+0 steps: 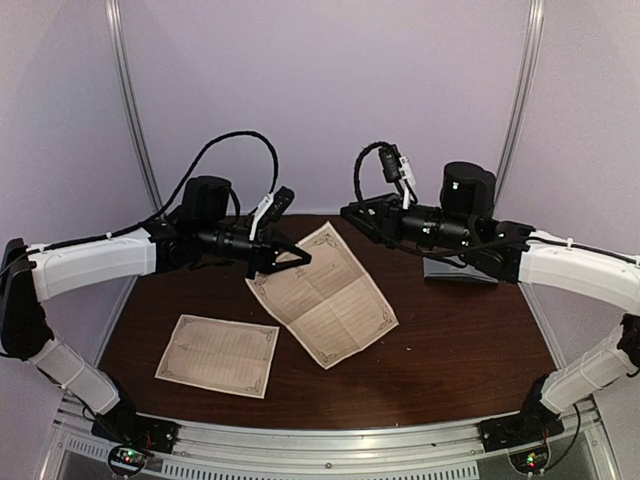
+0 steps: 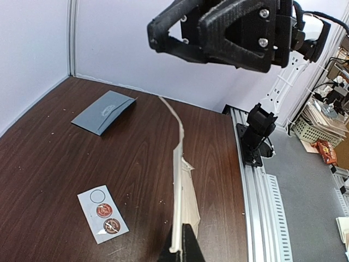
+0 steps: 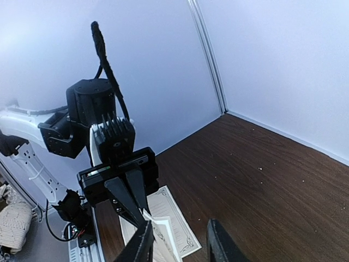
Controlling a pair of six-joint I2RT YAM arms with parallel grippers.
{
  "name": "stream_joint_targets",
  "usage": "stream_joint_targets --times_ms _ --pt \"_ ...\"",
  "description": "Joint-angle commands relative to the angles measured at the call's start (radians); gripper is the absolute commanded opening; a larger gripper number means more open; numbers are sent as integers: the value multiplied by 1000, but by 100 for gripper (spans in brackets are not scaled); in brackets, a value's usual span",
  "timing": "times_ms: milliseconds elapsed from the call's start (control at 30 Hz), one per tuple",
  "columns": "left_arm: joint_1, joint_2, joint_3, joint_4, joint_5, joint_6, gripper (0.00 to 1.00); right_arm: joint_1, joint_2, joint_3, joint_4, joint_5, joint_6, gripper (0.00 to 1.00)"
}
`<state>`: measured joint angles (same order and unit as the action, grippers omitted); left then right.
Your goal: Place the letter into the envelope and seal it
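Leftmost, a loose sheet (image 1: 218, 353) lies flat on the table (image 1: 450, 350). Just right of it, the left gripper (image 1: 292, 258) is clamped on one edge of the letter (image 1: 330, 295) and holds it lifted and tilted; whether the letter's lower corner touches the wood cannot be told. Further right, the right gripper (image 3: 180, 224) hangs above the table with its fingers spread and nothing between them. The envelope (image 2: 103, 112) lies flat at the far right, well apart from the letter, and a small card with red stickers (image 2: 102, 214) lies apart from both.
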<state>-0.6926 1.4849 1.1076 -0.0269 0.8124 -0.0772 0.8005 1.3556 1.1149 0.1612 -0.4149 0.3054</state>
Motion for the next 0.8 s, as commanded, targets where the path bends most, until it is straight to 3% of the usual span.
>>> stream_joint_targets --times_ms 0,267,367,500,767 --pt "5 -5 15 12 16 -7 0 -4 -24 -24 -20 -62 -30 38" --pt "6 -24 14 12 26 -3 0 -35 -56 -130 -33 -176 -33 66" --pt "5 -27 15 12 36 -1 0 -48 -56 -178 -40 -203 -24 71" --pt "6 -32 14 12 36 0 0 -58 -53 -228 -56 -207 -21 72" --pt "5 -37 14 12 27 1 0 -72 -32 -263 -44 -216 -15 57"
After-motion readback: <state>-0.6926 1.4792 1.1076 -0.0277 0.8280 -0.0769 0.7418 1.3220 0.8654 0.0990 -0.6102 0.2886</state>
